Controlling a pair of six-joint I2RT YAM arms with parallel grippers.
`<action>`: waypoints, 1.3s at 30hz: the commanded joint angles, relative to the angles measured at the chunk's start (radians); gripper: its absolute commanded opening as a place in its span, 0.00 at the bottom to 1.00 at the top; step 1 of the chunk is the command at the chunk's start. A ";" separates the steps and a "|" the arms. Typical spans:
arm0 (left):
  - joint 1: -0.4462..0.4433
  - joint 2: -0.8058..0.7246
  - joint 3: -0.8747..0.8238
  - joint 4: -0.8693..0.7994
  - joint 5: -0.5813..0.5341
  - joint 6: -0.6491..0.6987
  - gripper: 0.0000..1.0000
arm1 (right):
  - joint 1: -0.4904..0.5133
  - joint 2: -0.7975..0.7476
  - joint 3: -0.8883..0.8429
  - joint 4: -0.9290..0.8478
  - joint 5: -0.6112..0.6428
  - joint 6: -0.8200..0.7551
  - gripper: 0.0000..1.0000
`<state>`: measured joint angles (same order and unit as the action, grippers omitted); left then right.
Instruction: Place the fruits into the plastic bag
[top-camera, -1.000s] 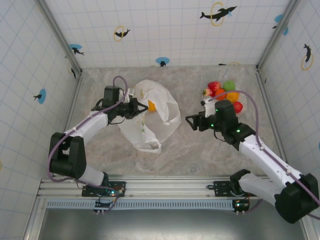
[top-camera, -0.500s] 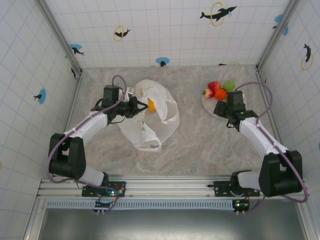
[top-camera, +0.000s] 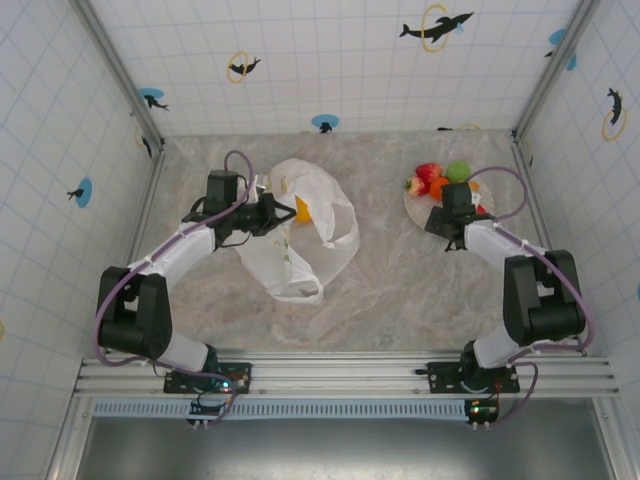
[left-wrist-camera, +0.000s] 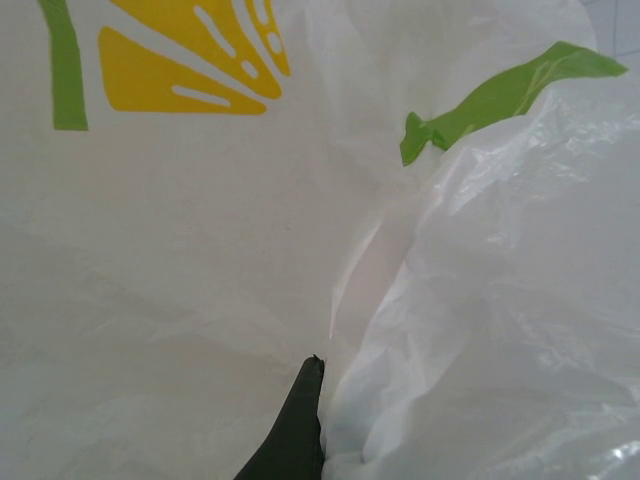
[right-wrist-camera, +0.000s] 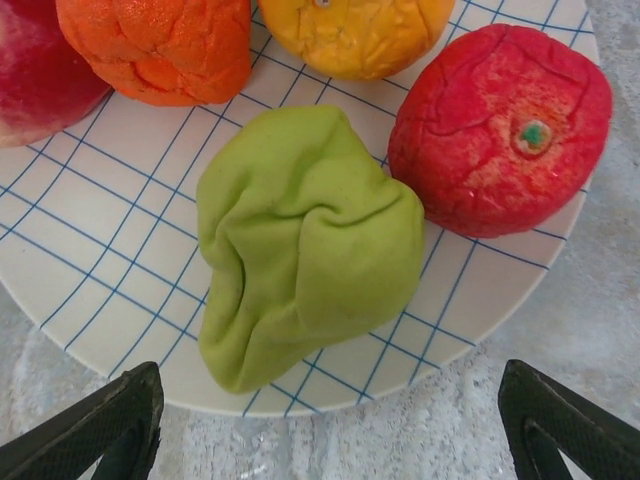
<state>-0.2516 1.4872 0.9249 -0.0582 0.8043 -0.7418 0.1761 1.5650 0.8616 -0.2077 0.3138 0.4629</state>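
The plastic bag (top-camera: 300, 240) lies crumpled left of centre, white with yellow and green print (left-wrist-camera: 190, 60). An orange fruit (top-camera: 303, 210) shows inside its mouth. My left gripper (top-camera: 268, 214) is shut on the bag's edge, with one dark fingertip (left-wrist-camera: 300, 430) against the film. The other fruits sit on a checked plate (top-camera: 412, 204): a strawberry (top-camera: 428, 171), a green apple (top-camera: 458, 170) and an orange (top-camera: 441, 187). My right gripper (right-wrist-camera: 330, 440) hangs open at the plate's near rim, in front of a crumpled green pear (right-wrist-camera: 305, 240) and beside a red apple (right-wrist-camera: 498, 130).
The plate's rim (right-wrist-camera: 100, 340) sits on the marbled table (right-wrist-camera: 450, 430). Two more orange fruits (right-wrist-camera: 155, 45) (right-wrist-camera: 355, 30) lie behind the pear. Tiled walls close in the table at left, right and back. Open tabletop lies between the bag and the plate.
The right arm has swung from the middle of the table back to the plate and now points down at its near rim, jaws open. The left arm and the bag have stayed put.
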 joint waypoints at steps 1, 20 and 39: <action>0.003 -0.006 0.012 0.012 0.028 -0.002 0.00 | -0.007 0.050 0.066 0.044 0.021 0.017 0.88; 0.003 0.012 0.004 0.008 0.037 0.011 0.00 | -0.002 0.169 0.140 0.074 -0.032 -0.032 0.85; 0.003 0.019 0.002 0.005 0.046 0.012 0.00 | -0.013 0.346 0.329 0.008 0.008 -0.050 0.81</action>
<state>-0.2516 1.4998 0.9249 -0.0582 0.8280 -0.7410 0.1680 1.8870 1.1511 -0.1772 0.2947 0.4252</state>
